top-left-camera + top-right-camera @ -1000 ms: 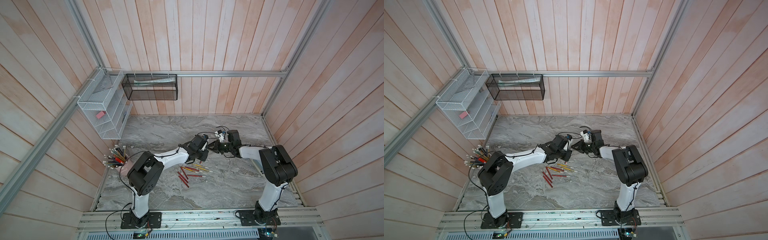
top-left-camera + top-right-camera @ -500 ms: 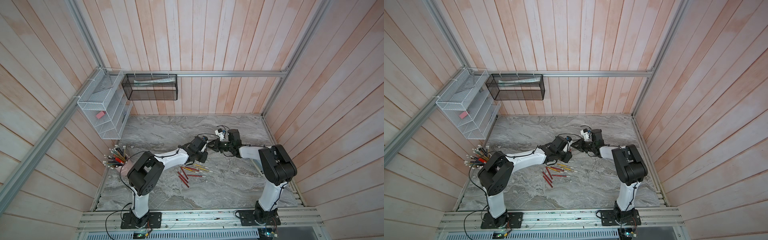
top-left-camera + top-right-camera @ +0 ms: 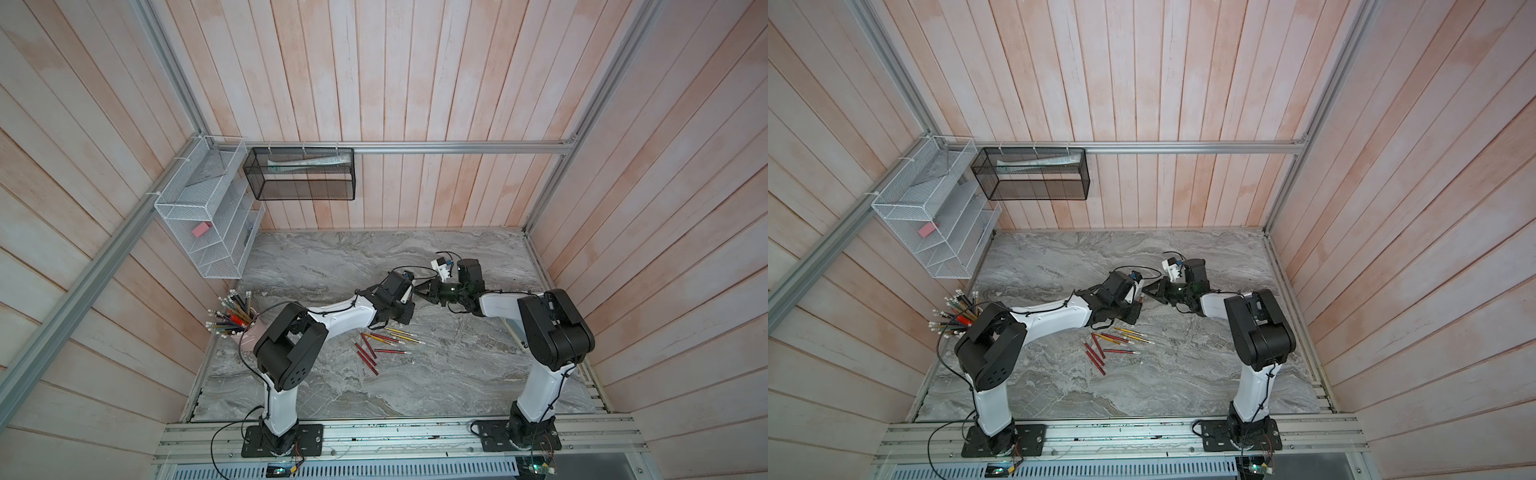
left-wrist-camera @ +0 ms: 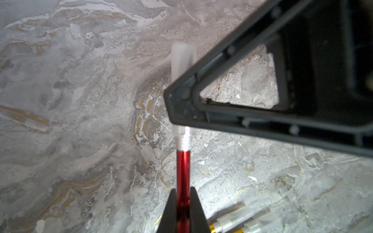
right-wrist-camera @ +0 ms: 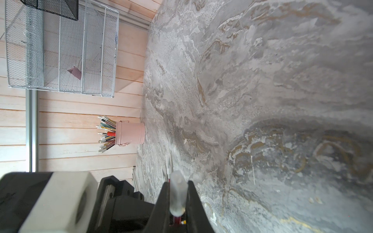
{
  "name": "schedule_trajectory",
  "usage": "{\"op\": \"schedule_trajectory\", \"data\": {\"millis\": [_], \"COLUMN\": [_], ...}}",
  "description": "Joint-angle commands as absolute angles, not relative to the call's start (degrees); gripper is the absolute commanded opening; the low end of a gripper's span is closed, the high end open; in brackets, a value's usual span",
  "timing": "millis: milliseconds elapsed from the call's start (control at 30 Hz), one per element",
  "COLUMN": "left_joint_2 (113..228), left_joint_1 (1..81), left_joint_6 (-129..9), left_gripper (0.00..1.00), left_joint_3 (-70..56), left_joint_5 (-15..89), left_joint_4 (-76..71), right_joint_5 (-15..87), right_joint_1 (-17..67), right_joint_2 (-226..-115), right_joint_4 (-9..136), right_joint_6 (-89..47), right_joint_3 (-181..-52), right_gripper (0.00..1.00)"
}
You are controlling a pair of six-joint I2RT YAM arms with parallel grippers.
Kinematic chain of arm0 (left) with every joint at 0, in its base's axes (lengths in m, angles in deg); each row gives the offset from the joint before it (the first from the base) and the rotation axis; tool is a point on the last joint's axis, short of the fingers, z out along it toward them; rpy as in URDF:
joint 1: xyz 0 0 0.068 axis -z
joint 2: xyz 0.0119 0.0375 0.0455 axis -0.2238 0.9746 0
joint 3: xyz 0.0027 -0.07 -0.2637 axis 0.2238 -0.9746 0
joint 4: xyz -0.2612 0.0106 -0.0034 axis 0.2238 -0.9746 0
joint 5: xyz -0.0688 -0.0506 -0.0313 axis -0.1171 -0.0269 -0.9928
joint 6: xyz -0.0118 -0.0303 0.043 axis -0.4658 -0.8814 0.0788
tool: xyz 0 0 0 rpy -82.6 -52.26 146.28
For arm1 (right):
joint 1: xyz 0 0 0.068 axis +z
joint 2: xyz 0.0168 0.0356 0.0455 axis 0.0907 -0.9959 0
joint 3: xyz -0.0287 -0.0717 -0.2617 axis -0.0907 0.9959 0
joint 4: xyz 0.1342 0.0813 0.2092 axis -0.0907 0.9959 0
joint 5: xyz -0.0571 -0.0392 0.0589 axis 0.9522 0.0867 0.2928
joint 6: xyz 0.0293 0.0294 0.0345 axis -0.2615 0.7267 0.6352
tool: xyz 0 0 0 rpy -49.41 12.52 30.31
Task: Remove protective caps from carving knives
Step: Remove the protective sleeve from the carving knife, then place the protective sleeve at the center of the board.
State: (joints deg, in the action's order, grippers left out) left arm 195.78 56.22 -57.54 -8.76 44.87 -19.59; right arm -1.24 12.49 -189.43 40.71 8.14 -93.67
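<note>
Both arms meet just past the pile of loose knives [image 3: 382, 345], on its back-wall side and up off the counter [image 3: 457, 374]. The left tool [image 4: 183, 190] is pinched tight on the handle of a red knife [image 4: 183, 171], with only the handle's width between its fingers, gripping a fair way down from the tip end. The knife pokes straight out toward the right tool [image 5: 178, 182], which comes in crosswise and is clamped on the cap [image 4: 182, 58], a cloudy whitish sleeve. The cap is on the knife: its rim overlaps the silvery collar above the red handle, and both its ends stick out past the right tool's black fingers. The blade is hidden inside, can't make it out.

The pile is a handful of red and yellow knives lying flat and fanned out. In the left wrist view a yellow knife [image 4: 214, 228] from it shows up close with a clear cap on, and another capped tip right beside it. Off to the left of the pile, at the counter's edge by the wall, there's a pink cup [image 5: 131, 133] stuffed with pencils [image 5: 106, 133]. On the walls beyond that are a white wire rack [image 3: 203, 216] and a black mesh basket [image 3: 299, 174].
</note>
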Motion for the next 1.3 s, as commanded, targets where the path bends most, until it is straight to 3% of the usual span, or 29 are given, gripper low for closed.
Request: {"op": "schedule_trajectory", "data": {"millis": [0,700,1267], "left_joint_2": [193.6,194.4,190.0], "left_joint_1": [56.1,56.4,49.5], "left_joint_6": [-58.0,-60.5,-62.0], "left_gripper": [0.0,0.0,0.0], "left_joint_3": [-10.5,-13.9,-11.5], "left_joint_5": [43.3,41.8,48.2], "left_joint_4": [-19.3,-17.2,-23.7], "right_joint_5": [0.6,9.2,40.1], "right_joint_1": [10.2,5.2,7.9], "right_joint_2": [-190.0,-192.9,-180.6], "right_joint_4": [42.2,60.3,79.5], "right_joint_6": [7.0,-3.6,-20.8], "right_joint_3": [-95.4,-113.2,-97.0], "right_gripper": [0.0,0.0,0.0]}}
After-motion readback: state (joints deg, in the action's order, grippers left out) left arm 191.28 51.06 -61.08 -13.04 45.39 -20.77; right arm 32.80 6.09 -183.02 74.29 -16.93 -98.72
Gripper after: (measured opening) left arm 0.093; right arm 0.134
